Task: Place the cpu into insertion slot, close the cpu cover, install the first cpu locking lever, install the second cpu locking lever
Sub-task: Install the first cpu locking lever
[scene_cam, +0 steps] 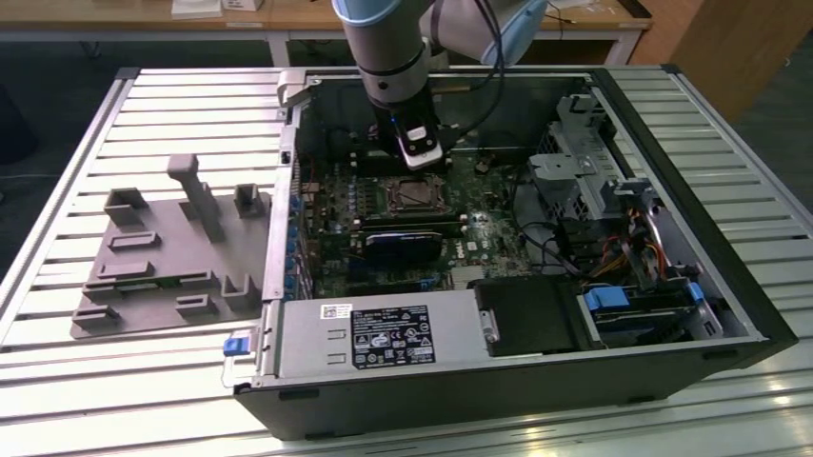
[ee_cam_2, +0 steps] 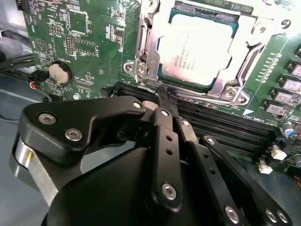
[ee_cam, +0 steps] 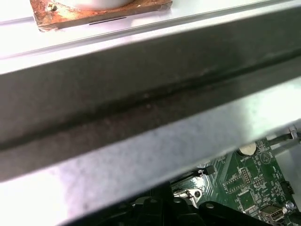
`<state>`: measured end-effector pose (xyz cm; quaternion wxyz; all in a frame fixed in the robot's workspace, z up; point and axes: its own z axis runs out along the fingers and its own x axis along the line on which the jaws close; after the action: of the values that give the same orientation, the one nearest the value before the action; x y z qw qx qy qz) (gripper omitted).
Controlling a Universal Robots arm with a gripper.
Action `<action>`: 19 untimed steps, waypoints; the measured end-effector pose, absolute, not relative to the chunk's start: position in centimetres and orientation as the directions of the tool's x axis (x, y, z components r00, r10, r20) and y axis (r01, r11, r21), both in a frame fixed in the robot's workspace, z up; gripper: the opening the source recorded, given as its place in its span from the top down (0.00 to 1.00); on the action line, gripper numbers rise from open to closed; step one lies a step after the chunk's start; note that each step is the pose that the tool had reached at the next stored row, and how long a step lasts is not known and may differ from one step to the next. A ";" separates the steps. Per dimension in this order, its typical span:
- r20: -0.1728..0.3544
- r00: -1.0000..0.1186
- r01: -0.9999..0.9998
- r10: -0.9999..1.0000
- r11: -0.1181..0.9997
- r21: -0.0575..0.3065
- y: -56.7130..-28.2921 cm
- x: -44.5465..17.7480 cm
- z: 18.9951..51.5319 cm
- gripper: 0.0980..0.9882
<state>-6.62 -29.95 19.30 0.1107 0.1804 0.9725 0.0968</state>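
Currently, your stock at this station reads as follows.

Item: cpu [ee_cam_2: 195, 49]. Dull silver square, seated in the insertion slot [ee_cam_2: 188, 80] on the green motherboard [ee_cam_2: 89, 47]. In the second wrist view it lies flat inside the socket, not tilted so far as you can see.

Item: cpu cover [ee_cam_2: 244, 56]. Silver frame plate with a square window, lying down around the chip; its rim borders the chip on the sides you can see. By that, placement and cover look done.

Item: locking lever [ee_cam_2: 141, 40]. A thin silver rod runs along one side of the frame. Whether it is hooked under its catch you cannot tell.

Item: gripper [ee_cam_2: 164, 96]. Black linkage fingers drawn together to a closed tip, nothing between them, the tip close by the socket's edge next to the long black memory slots [ee_cam_2: 221, 125]. In the exterior view the gripper [scene_cam: 420, 152] hangs inside the open computer case [scene_cam: 508, 381], above the socket.

Risks, judged:
- The closed tip could slide off the thin rod, since the rod is narrow and springy, and strike the frame or the board.
- A push off line could land on the memory slots, which sit just beside the tip.
- A lever left unhooked would let the cover spring up.
- The case wall [ee_cam: 141, 108] is close to the wrist, so a wide swing could clip it.
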 end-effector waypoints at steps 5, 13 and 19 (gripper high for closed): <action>-0.181 -0.910 0.330 0.372 0.916 0.227 -30.0 -6.6 19.3 1.00; -0.183 -0.910 0.329 0.372 0.916 0.229 -30.0 -6.6 19.1 1.00; -0.183 -0.910 0.329 0.372 0.916 0.228 -30.0 -6.6 19.1 1.00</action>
<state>-6.62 -29.99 19.08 0.1120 0.1803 0.9725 0.0963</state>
